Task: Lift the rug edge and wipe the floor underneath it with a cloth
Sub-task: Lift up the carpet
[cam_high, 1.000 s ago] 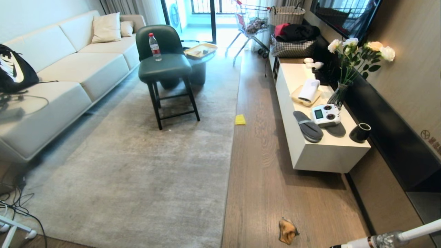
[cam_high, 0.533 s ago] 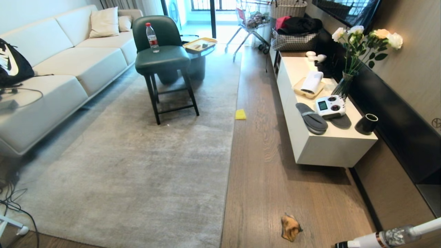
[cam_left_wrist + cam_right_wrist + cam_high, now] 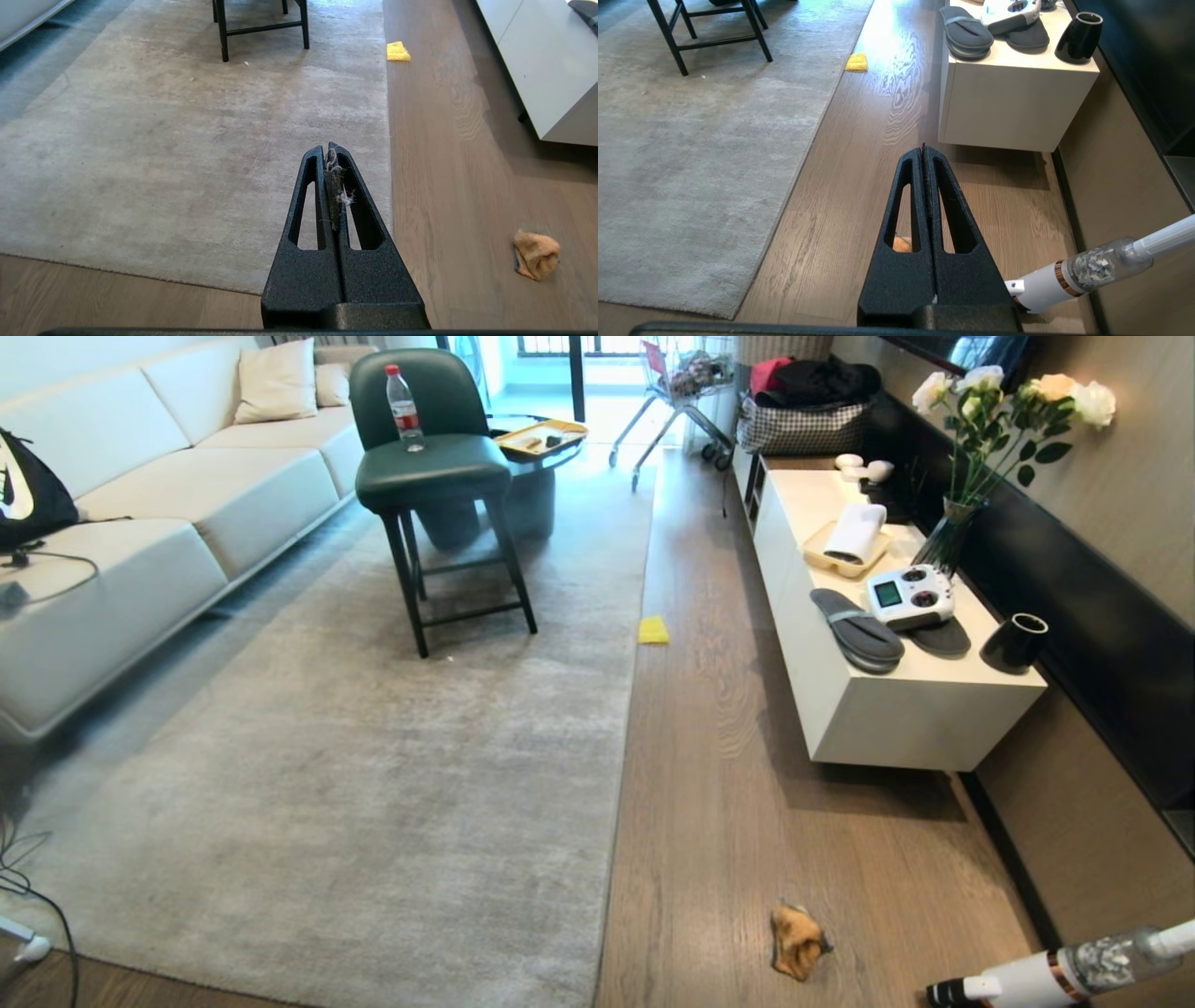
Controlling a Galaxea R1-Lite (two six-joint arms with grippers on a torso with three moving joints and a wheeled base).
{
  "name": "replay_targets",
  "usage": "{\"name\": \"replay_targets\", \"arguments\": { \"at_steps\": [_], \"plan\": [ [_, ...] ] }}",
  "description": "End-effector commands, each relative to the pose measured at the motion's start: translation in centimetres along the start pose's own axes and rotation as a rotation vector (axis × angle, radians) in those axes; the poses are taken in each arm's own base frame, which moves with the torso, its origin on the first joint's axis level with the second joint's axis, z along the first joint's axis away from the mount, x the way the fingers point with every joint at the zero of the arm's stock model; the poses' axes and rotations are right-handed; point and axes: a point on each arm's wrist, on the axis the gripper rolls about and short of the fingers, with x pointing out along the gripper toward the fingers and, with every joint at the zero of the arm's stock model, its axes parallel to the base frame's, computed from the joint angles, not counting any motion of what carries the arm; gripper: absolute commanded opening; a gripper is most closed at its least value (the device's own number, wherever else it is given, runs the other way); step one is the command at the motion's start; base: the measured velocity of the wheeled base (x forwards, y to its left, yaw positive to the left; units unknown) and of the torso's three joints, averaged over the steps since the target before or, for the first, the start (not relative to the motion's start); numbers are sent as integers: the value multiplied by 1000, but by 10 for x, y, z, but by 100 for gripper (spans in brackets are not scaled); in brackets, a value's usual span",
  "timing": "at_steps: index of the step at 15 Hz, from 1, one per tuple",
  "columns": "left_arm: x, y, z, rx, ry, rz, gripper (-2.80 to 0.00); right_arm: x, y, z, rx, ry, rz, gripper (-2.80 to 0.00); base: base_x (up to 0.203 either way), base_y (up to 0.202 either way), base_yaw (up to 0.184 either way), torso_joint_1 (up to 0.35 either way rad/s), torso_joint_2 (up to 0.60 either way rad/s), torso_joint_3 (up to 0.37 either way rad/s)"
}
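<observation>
- Living-room floor [image 3: 719, 784] of grey-brown planks runs up the middle, pale rug to one side, white low cabinet [image 3: 896, 709] to the other, and nothing of the job looks started.
- Left gripper [image 3: 332, 151] hangs above the ground with its two fingers pressed flat together, a few wisps of fluff stuck in the seam, nothing held.
- Right gripper [image 3: 923, 151] is the same story: fingers together, empty, well clear of the planks.
- Neither arm shows from the head view, so both sit low and close in to the body.
- Out from the right gripper, the cloth [image 3: 799, 941] is the nearest task thing: a crumpled orange lump on bare planks, below and just in front of that hand, peeping through the finger slot in the right wrist view.
- From the left gripper the cloth lies off to its right, apart from the rug.
- The rug edge [image 3: 618, 821] runs straight ahead just beyond the left gripper's tips, lying flat, its near corner close in front of the robot.
- Between cloth and rug edge there's a strip of open planks.
- A white stick vacuum [image 3: 1055, 971] lies just right of the cloth, near the right gripper.
- Farther up the edge sits a flat yellow square [image 3: 653, 631], well away from both hands.
- My read: everything is left, namely picking up the cloth, lifting the edge and wiping underneath.
</observation>
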Motion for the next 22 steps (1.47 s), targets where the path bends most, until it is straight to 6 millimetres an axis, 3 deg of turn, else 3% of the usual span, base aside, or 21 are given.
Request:
{"name": "replay_targets", "arguments": {
  "at_steps": [1, 11, 22],
  "plan": [
    [0, 0, 0, 1, 0, 1, -280, 0, 0, 0, 0, 1, 0, -280, 0, 0, 0, -41, 447, 389],
    [0, 0, 0, -1, 0, 1, -280, 0, 0, 0, 2, 1, 0, -280, 0, 0, 0, 8, 400, 420],
    [0, 0, 0, -1, 0, 1, -280, 0, 0, 0, 3, 0, 0, -280, 0, 0, 0, 7, 13, 14]
  ]
}}
